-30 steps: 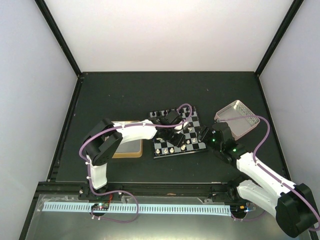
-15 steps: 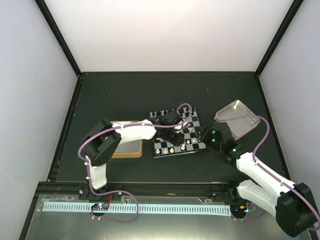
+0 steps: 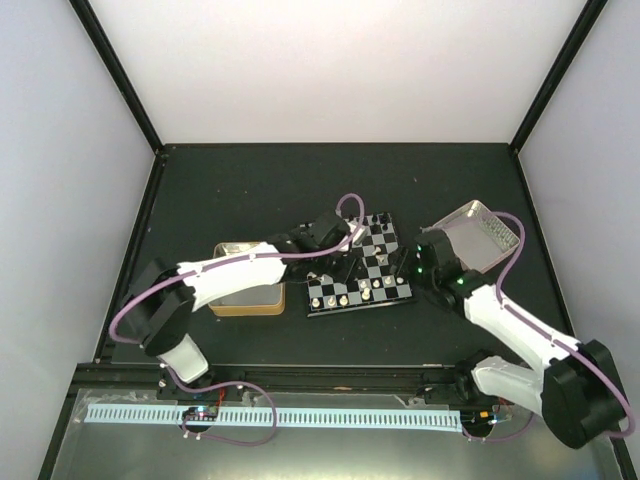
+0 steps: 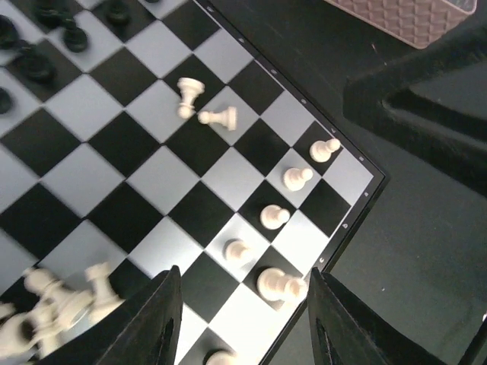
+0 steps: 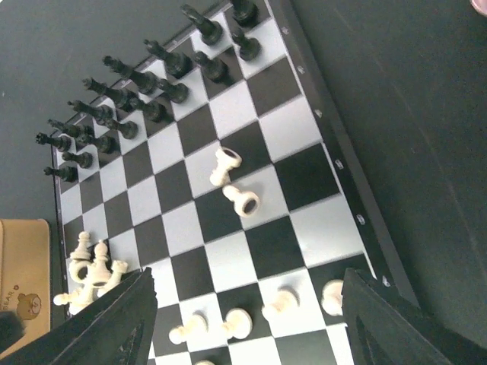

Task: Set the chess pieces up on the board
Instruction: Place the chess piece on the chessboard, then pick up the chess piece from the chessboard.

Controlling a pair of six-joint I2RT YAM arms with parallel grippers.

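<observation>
The board (image 3: 372, 262) is set slightly askew near the middle of the dark surface (image 3: 250, 190), between a tan, gold-rimmed tray (image 3: 245, 292) on its left and a pink-sided tray (image 3: 482, 232) on its right.

The black pieces (image 5: 141, 85) are lined up in two rows along the far edge of the board. A row of cream pawns (image 4: 297, 179) is seen standing along the near side, one to a square. Two cream pieces (image 5: 243, 201) are toppled close together on squares near the middle of the board, well apart from both rows. A cluster of cream pieces (image 5: 91, 270) is crowded together near the middle of the left edge, some of them leaning on one another; how many are there cannot be told.

The left gripper (image 4: 243, 312) is held above the cream side of the board. Its jaws are parted and nothing is grasped between them; only the board and a cream piece standing on it are seen beneath the gap.

The right gripper (image 5: 251, 327) is held at the right edge of the board, just beside the pink-sided tray. Its jaws are spread wide and nothing is gripped by them.
</observation>
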